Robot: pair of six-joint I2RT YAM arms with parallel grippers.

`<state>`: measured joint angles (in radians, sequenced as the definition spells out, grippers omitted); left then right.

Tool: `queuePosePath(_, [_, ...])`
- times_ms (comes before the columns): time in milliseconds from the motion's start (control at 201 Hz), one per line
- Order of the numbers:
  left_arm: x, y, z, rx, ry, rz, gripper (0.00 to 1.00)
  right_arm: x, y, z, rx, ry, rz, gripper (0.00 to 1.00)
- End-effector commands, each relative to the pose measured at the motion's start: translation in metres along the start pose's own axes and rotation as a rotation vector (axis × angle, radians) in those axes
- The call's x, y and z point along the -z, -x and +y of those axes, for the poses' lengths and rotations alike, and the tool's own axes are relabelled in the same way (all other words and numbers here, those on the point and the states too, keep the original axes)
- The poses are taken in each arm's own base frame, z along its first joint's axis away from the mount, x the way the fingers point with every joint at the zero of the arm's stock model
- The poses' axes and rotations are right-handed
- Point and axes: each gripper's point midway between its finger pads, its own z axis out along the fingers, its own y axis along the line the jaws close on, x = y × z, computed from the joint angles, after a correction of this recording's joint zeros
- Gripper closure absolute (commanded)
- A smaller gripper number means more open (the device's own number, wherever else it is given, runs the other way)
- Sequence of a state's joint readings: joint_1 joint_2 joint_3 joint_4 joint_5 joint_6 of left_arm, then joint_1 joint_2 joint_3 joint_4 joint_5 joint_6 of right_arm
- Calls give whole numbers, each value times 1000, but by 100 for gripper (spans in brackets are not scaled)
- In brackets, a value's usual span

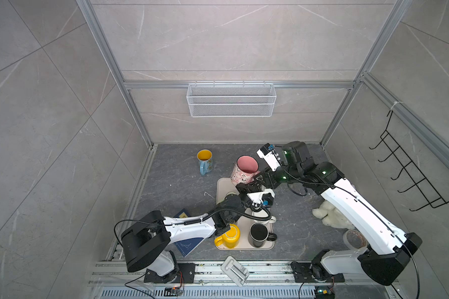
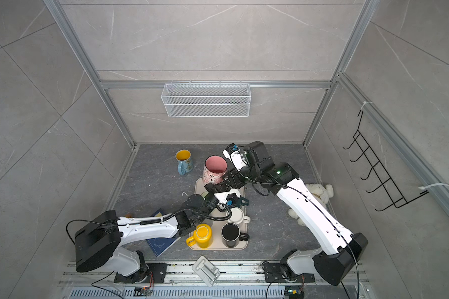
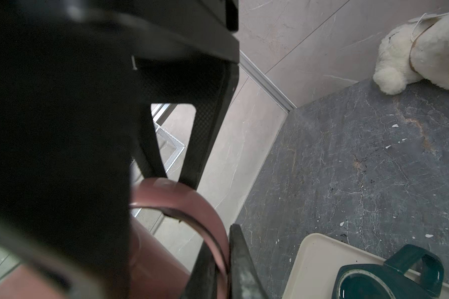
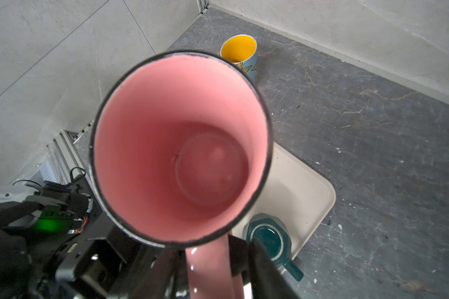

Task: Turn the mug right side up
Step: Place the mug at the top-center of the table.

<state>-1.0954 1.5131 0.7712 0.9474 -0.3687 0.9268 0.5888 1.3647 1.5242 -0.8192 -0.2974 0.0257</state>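
Observation:
The pink mug (image 1: 244,170) (image 2: 214,169) hangs upright above the far end of the beige tray (image 1: 222,186), its pink inside (image 4: 179,145) open upward. My left gripper (image 1: 245,187) (image 3: 222,253) is shut on the mug's thin handle (image 3: 192,204), pinching it from below. From the right side, my right gripper (image 1: 259,178) (image 4: 209,264) is closing its fingers around that same handle. The mug's base is hidden.
On the tray stand a yellow mug (image 1: 230,236), a black mug (image 1: 259,234), a white mug (image 1: 263,217) and a teal mug (image 4: 268,238). A blue mug (image 1: 204,160) stands far left; a plush toy (image 1: 329,214), tape roll (image 1: 354,239) and book (image 1: 187,246) lie around.

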Motion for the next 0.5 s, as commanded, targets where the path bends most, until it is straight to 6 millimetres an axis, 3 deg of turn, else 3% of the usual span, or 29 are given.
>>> queuePosePath(0, [9,41,60,26,189,-131,100,-2,-4,-1,-12,7,20,68])
queuePosePath(134, [9,41,60,23,191,-124,100,-2,-5,-4,-21,-1,20,100])
queuePosePath(418, [5,37,72,61,231,-73,100,-10,-2,-6,-56,4,5,100])
queuePosePath(498, [3,35,72,71,227,-58,92,-12,1,-4,-66,18,-8,100])
